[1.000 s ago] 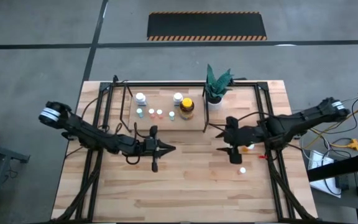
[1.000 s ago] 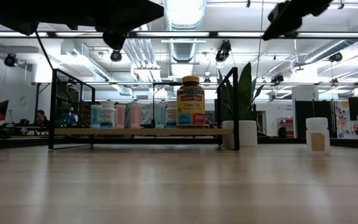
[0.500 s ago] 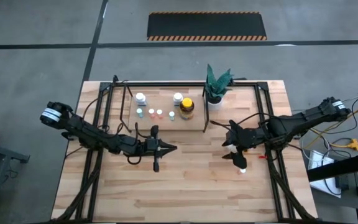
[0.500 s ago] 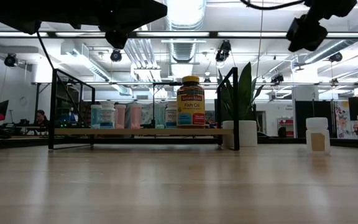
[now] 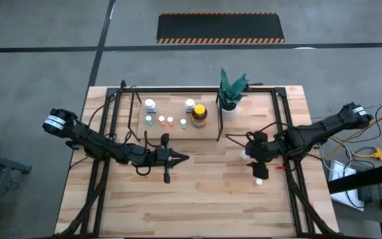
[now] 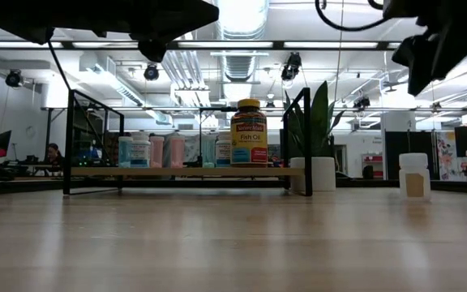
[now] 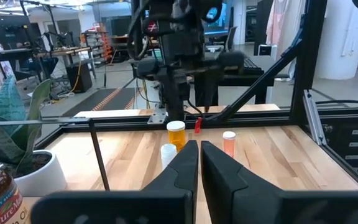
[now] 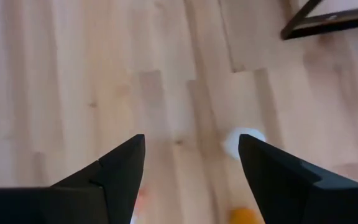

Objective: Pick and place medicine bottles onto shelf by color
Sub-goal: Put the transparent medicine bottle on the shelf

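Right pincer fingers apart, empty, above white-capped bottle on bare table. Left pincer together, idle mid-table. Two more medicine bottles standing on table, others on shelf.

Light-wood shelf framed in black bars, small capped bottles upright on it beside amber yellow-capped bottle, three loose bottles off shelf

My high camera looks straight down on the whole table; my low one sits at tabletop level, facing the shelf. Both see the Fish Oil bottle.
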{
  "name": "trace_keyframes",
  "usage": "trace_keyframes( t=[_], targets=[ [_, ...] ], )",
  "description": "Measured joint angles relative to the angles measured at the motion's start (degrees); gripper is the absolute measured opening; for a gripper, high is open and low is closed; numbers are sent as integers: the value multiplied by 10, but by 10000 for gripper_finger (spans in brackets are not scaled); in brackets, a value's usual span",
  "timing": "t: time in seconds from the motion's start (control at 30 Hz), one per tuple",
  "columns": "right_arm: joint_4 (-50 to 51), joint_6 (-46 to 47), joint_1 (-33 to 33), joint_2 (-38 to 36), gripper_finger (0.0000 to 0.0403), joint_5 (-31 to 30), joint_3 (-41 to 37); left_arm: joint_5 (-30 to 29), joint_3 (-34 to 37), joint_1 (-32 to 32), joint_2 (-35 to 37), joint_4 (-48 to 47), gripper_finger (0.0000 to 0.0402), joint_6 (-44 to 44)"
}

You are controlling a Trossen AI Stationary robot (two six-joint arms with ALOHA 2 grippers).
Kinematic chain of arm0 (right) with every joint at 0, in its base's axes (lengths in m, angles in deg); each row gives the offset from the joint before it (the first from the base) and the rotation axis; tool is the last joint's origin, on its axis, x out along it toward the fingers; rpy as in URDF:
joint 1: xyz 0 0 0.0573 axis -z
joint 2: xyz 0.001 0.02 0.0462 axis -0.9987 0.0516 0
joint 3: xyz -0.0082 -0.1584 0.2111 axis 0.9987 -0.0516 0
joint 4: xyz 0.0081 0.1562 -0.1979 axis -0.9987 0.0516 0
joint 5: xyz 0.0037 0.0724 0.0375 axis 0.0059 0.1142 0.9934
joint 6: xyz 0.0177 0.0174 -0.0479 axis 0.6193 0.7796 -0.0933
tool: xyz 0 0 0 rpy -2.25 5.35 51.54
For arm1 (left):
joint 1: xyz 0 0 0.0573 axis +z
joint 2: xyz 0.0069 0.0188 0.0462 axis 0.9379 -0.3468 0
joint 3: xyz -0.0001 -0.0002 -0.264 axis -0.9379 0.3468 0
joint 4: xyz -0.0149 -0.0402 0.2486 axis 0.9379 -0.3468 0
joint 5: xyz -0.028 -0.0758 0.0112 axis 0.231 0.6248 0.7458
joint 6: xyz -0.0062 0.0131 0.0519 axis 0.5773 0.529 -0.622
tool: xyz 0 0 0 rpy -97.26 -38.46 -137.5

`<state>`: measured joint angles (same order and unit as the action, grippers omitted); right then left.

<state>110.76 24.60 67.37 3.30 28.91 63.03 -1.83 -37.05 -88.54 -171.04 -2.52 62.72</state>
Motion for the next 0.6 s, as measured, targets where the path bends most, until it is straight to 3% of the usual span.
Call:
trace_keyframes(
  t=[0.23, 0.6],
  targets=[
    [-18, -26, 1, -3, 250, -97, -67, 0, 0, 0, 0, -1, 1, 0],
    [-136, 42, 2, -3, 268, -118, -169, 0, 2, 0, 0, -1, 2, -12]
  ],
)
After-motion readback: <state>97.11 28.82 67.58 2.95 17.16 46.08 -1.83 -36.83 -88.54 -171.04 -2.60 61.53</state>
